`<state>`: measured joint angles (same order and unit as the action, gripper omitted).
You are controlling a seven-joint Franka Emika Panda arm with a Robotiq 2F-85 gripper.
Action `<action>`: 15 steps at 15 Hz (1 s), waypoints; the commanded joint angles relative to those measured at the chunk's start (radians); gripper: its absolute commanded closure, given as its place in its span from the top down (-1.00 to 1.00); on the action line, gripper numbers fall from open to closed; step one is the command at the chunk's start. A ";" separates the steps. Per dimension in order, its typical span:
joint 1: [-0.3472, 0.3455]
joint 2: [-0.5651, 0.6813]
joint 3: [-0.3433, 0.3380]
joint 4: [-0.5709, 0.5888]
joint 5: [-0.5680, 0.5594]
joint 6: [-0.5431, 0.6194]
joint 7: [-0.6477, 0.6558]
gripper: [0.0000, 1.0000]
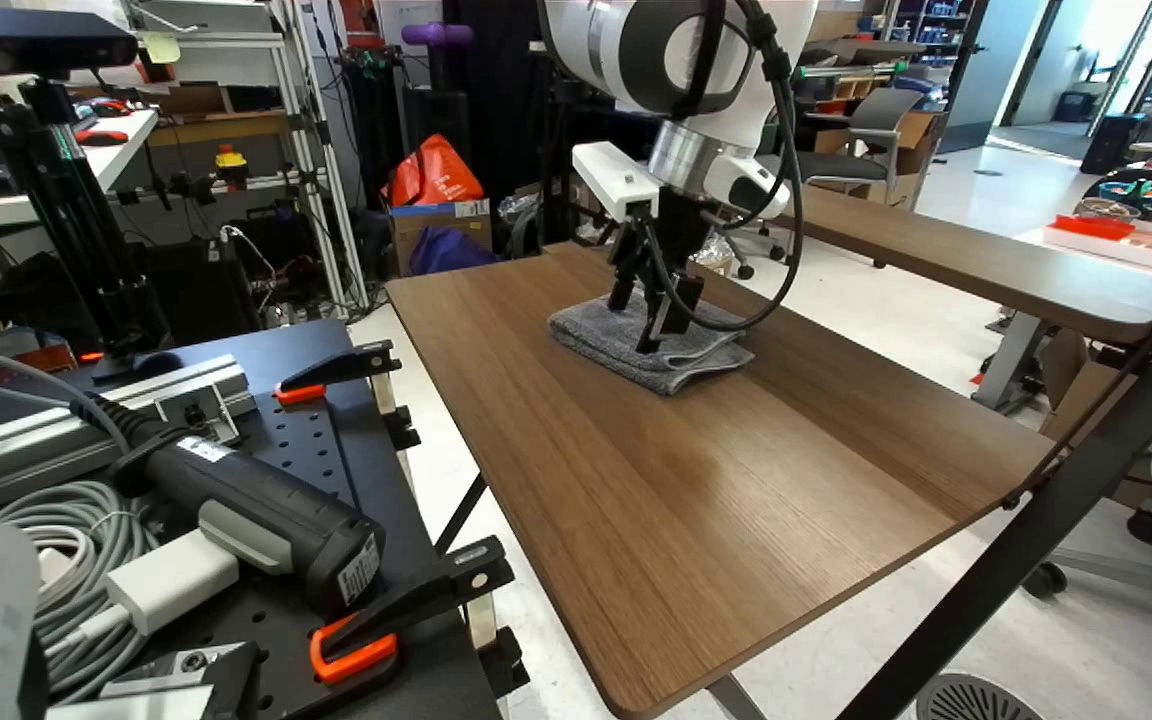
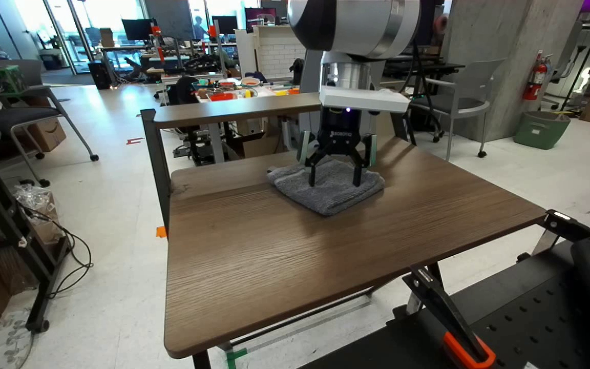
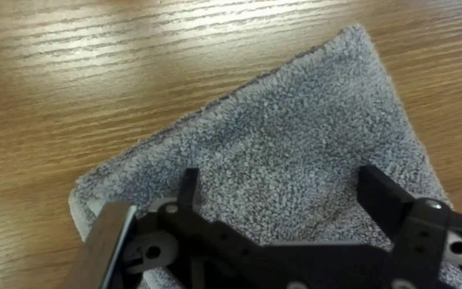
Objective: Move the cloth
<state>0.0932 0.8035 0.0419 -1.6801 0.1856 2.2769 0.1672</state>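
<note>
The grey folded cloth (image 1: pixel 706 355) lies on the brown wooden table (image 1: pixel 736 520). In an exterior view, the cloth (image 2: pixel 328 201) has one corner pointing toward the camera. My gripper (image 2: pixel 334 183) points down over the cloth, its two black fingers spread apart. The fingertips are at or just above the cloth's top; I cannot tell whether they touch it. In the wrist view the cloth (image 3: pixel 295 120) spreads under and between the open fingers of the gripper (image 3: pixel 279 170), with nothing pinched. The gripper's body hides the cloth's near part there.
A raised narrow wooden shelf (image 1: pixel 996 255) runs along one side of the table. A black bench (image 1: pixel 336 440) with orange-black clamps (image 1: pixel 406 610), cables and a handheld tool stands beside the opposite side. A dark slanted post (image 1: pixel 1046 540) stands at the table's end.
</note>
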 commanded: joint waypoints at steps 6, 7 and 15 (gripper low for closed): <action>-0.010 0.027 -0.043 0.038 -0.025 -0.085 0.044 1.00; -0.015 0.031 -0.046 0.044 -0.023 -0.091 0.046 1.00; -0.045 0.027 -0.084 0.030 -0.013 -0.079 0.095 1.00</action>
<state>0.0629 0.8120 -0.0325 -1.6701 0.1830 2.2143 0.2311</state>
